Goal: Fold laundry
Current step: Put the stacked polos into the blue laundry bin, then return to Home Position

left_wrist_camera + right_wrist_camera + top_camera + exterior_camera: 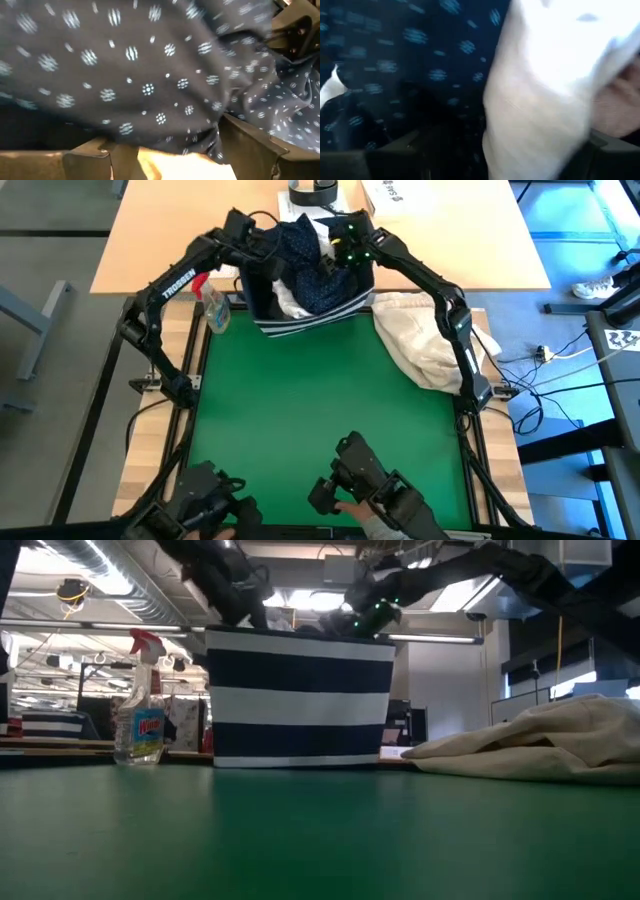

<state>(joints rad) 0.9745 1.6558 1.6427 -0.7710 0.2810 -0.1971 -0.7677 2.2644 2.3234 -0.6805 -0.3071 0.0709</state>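
Observation:
The laundry lies heaped in a navy bin with white stripes (312, 323) at the table's far edge. A navy white-dotted shirt (305, 248) is on top, with a white garment (292, 302) under it. My left gripper (262, 248) hangs open over the bin's left side, and dotted cloth (150, 75) fills its wrist view. My right gripper (338, 252) hangs open over the bin's right side. Between its fingers show white cloth (545, 100), dotted cloth (420, 60) and a pinkish piece (620, 110). My left gripper (170, 155) has a hanging fold of the dotted shirt (200, 137) between its wide-apart fingers; whether the fingers touch it, I cannot tell. My right gripper (480, 160) has a fold of white cloth (520, 145) between its spread fingers; whether they touch it, I cannot tell.
A cream-beige cloth bundle (425, 340) lies at the mat's far right corner, to the right of the bin. A spray bottle (213, 308) stands left of the bin. The green mat (320, 410) spreads in front of the bin. Two more dark arms and a person's hand (352, 506) show at the near edge.

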